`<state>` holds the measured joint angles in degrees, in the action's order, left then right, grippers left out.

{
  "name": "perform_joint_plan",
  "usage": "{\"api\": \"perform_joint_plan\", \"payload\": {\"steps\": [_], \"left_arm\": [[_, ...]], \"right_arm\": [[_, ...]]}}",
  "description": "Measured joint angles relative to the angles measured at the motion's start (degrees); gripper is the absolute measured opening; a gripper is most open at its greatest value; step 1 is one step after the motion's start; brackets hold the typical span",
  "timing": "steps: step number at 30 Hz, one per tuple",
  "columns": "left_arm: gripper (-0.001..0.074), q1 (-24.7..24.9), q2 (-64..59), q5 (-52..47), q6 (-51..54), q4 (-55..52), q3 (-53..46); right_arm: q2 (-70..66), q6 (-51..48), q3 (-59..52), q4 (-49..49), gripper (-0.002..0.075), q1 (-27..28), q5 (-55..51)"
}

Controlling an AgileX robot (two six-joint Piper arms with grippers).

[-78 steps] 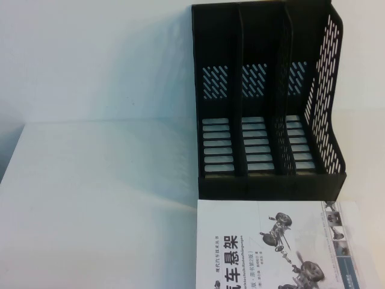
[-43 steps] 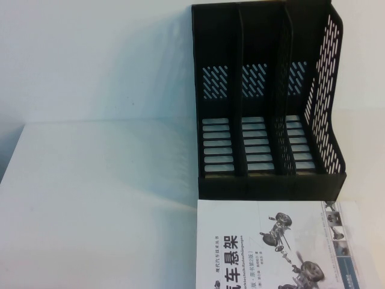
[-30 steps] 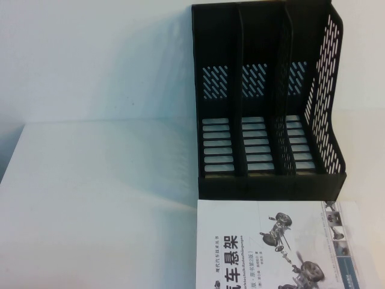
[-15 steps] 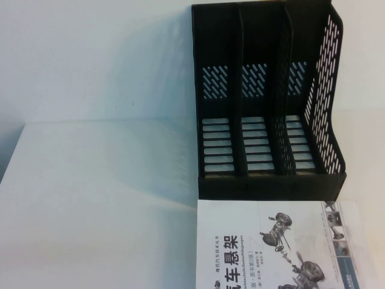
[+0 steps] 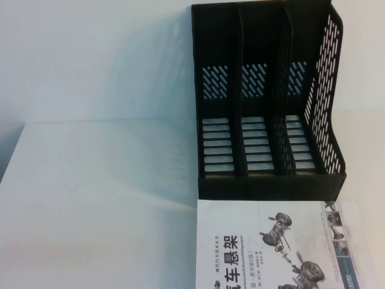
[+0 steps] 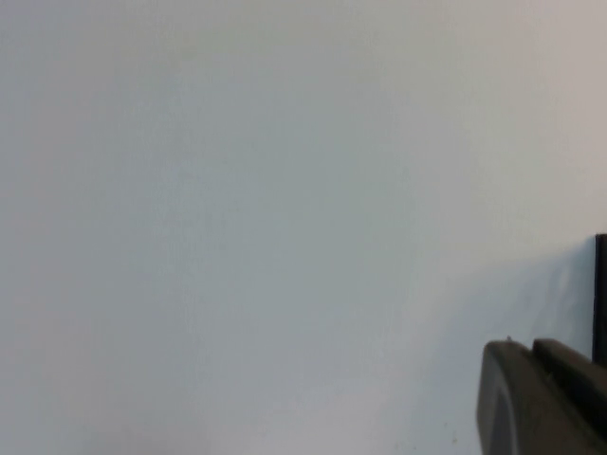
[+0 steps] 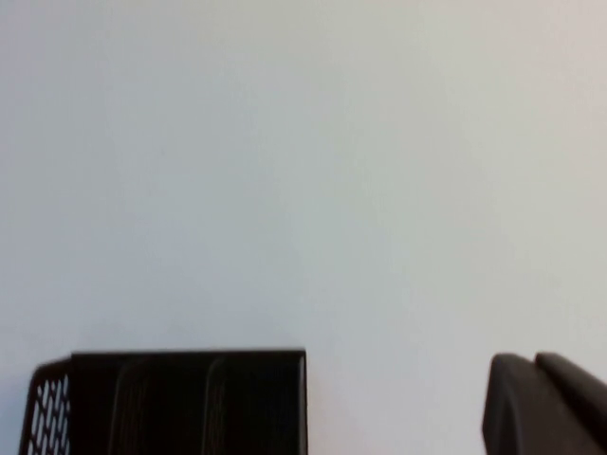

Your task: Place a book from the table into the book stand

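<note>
The book (image 5: 271,247), white with big black characters and grey suspension pictures, lies flat on the table (image 5: 102,198) at the front right. It sits just in front of the book stand (image 5: 264,90), a black holder with three empty compartments. Neither arm shows in the high view. In the left wrist view my left gripper (image 6: 531,346) has its two dark fingertips pressed together, holding nothing, against a plain white background. My right gripper (image 7: 533,360) is shut and empty too, with the book stand (image 7: 180,403) off to one side of it.
The left half of the table is bare white surface, backed by a white wall. The book's near end runs out of the high view. A thin dark strip (image 6: 600,294) shows at the edge of the left wrist view.
</note>
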<state>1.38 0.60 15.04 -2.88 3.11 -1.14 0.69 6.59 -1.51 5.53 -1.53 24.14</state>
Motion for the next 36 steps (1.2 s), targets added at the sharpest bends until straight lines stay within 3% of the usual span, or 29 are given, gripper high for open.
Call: {"api": "perform_joint_plan", "payload": {"steps": [12,19,30,36], "left_arm": [[-0.0003,0.0,-4.6,-26.4,0.3,0.4,19.6],[-0.0003,0.0,-10.2,-31.0,3.4,0.3,20.8],[-0.0003,0.0,-23.4,-49.7,4.8,9.4,30.6],[-0.0003,0.0,-33.9,-56.3,12.9,25.9,35.6]], "right_arm": [[0.0,3.5,0.0,-0.1,-0.0002,0.0,14.9],[0.0,2.0,0.0,-1.8,-0.0002,0.0,12.9],[-1.2,-5.3,19.0,-1.0,-0.0002,0.0,-31.8],[-10.8,-4.3,27.8,-0.9,-0.0002,0.0,-50.1]]}}
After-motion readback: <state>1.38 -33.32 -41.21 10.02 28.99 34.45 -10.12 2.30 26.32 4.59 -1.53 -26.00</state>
